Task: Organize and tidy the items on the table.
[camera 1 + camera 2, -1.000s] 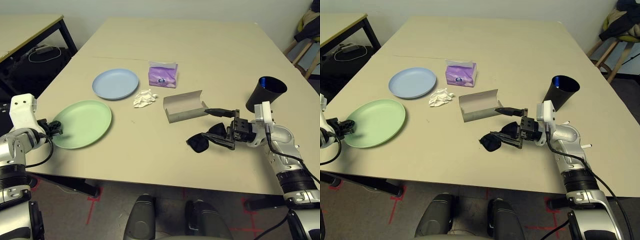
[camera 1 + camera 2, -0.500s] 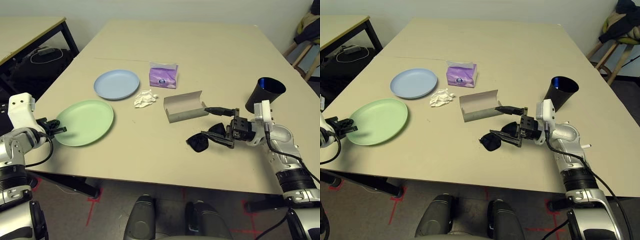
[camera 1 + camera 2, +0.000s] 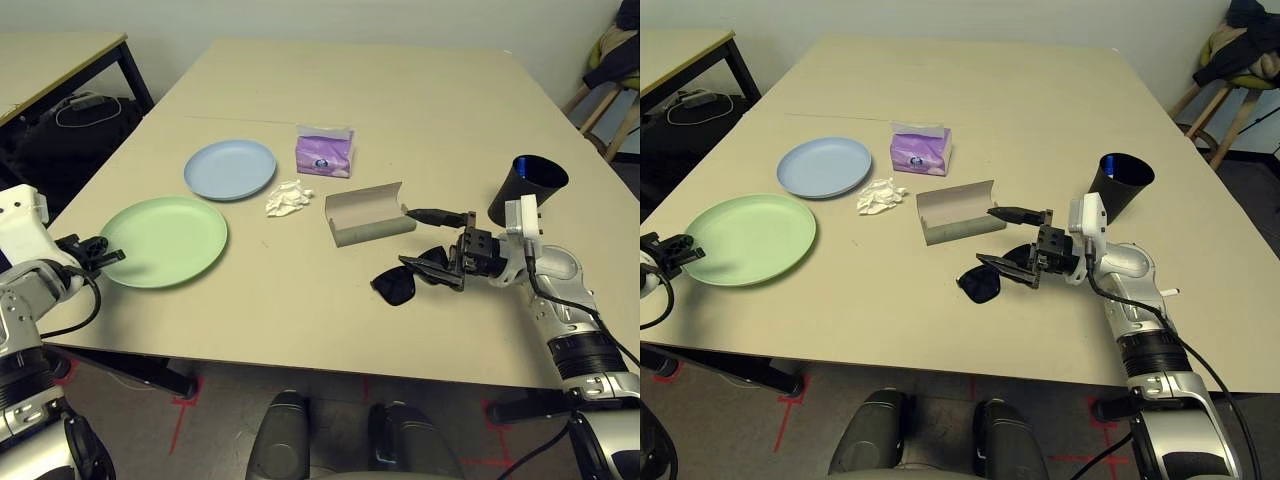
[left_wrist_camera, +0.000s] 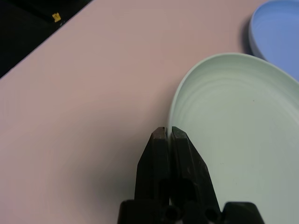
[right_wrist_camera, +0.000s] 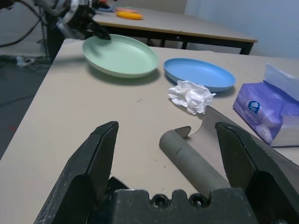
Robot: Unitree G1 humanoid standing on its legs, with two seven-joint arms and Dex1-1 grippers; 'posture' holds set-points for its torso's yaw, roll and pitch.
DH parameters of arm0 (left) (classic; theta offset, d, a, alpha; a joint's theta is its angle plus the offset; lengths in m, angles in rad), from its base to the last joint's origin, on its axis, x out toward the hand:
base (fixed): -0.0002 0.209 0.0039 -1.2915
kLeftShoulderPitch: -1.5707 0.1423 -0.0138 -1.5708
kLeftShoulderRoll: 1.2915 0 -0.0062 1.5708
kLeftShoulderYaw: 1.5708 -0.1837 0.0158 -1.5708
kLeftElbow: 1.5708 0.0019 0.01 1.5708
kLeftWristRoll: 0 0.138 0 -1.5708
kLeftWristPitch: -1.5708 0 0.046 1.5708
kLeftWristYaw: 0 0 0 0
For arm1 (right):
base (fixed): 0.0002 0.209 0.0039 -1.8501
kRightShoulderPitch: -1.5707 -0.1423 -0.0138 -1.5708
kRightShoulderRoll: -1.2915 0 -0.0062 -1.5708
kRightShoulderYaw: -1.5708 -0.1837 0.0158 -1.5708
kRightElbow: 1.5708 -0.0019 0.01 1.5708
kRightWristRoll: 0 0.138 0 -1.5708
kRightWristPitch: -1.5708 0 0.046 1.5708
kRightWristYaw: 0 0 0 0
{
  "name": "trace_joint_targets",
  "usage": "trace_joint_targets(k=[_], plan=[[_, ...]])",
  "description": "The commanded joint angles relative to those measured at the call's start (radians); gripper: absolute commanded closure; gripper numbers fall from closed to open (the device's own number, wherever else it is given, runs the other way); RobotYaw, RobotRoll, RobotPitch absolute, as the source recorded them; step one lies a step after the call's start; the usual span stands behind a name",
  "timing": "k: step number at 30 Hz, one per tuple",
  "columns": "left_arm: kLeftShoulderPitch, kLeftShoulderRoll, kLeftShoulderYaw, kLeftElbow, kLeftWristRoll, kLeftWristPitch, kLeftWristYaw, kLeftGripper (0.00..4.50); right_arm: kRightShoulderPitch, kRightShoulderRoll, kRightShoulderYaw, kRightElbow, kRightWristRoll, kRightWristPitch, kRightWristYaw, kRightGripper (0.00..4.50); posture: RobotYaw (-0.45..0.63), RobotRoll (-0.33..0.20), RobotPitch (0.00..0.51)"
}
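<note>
A: Where is the green plate (image 3: 163, 241) held?

B: At the bench's (image 3: 400, 100) left edge, its rim is pinched by the closed left gripper (image 3: 108, 257). The plate could be tipped or dragged off if the pinch slips.

A: And the right gripper (image 3: 432, 248)?

B: Spread wide, empty, above the sunglasses (image 3: 398, 283) beside the glasses case (image 3: 365, 213) near the front edge; a lens could be scraped.

Black-legged side desk (image 3: 60, 55), wooden stool (image 3: 612, 105), pale wall (image 3: 330, 18)

The left gripper (image 4: 164, 133) (jaws clamped) has lifted the green plate's (image 3: 165, 241) rim.
</note>
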Motion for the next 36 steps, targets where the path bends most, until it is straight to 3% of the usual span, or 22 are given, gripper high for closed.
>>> trace_joint_targets(k=[1,8,14,24,36], plan=[[-0.028,-0.031,0.046,-0.081,-0.036,0.061,0.034,4.48,0.000,0.000,-0.019,-0.030,0.021,0.033,-0.023,0.00,0.29,0.000,0.049],[-0.112,-0.031,0.041,-0.084,-0.069,0.087,0.031,4.48,0.002,-0.011,-0.021,-0.047,0.025,0.052,-0.027,0.00,0.29,0.000,0.046],[-0.254,-0.081,-0.041,0.061,-0.017,-0.030,0.087,4.48,-0.005,-0.010,-0.024,-0.048,0.023,0.055,-0.032,0.00,0.29,0.000,0.045],[-0.460,-0.153,-0.200,0.464,0.083,-0.319,0.127,4.48,-0.015,0.009,-0.049,-0.044,-0.023,0.055,-0.186,0.00,0.27,0.000,0.050],[-0.707,-0.174,-0.228,0.940,0.131,-0.653,0.214,4.48,0.016,0.032,-0.034,-0.117,-0.007,0.092,-0.245,0.00,0.25,0.000,0.060]])
